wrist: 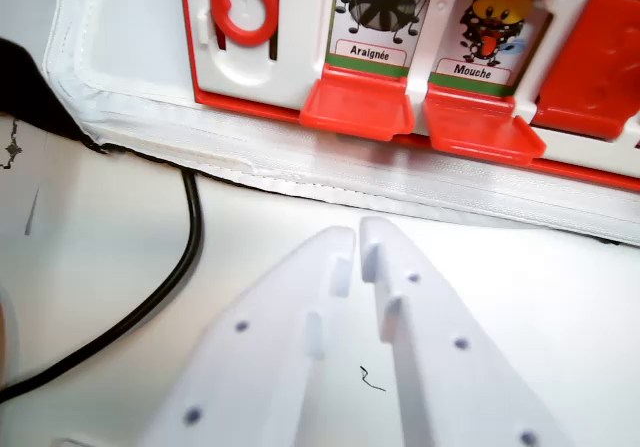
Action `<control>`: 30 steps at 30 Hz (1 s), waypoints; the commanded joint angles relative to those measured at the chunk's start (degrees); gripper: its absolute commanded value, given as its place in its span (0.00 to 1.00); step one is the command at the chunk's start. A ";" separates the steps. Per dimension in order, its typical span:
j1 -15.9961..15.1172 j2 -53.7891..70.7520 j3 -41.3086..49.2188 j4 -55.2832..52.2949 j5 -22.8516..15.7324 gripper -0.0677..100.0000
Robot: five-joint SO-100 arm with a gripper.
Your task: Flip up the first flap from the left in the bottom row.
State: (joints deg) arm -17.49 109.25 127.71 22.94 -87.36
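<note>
Black cable (185,237) on white tabletop (560,297); white padded mat (120,97)

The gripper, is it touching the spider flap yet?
Apart. In the wrist view, the gripper tips end on the bare table, with the white padded border lying between them and the red Araignée flap.

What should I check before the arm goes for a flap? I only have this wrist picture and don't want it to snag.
1. Gripper clear of the board: ok, it sits on the table short of the white padded edge.
2. Jaws: ok, nearly closed, holding nothing.
3. Araignée flap and Mouche flap: ok, both show their pictures.
4. Which flap is first from the left: cannot tell, the row runs out of view.
5. Black cable: ok, lying at the wrist view's left, off the gripper's line.
6. Red ring: ok, untouched.
</note>
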 commanded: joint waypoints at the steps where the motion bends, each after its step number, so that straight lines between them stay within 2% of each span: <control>1: 0.62 -2.02 -1.49 -3.43 1.05 0.00; 15: 1.67 -15.38 -11.16 -7.03 2.37 0.00; 30: 1.93 -21.80 -21.62 -8.17 2.55 0.00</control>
State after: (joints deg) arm -16.08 86.75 113.20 16.35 -85.25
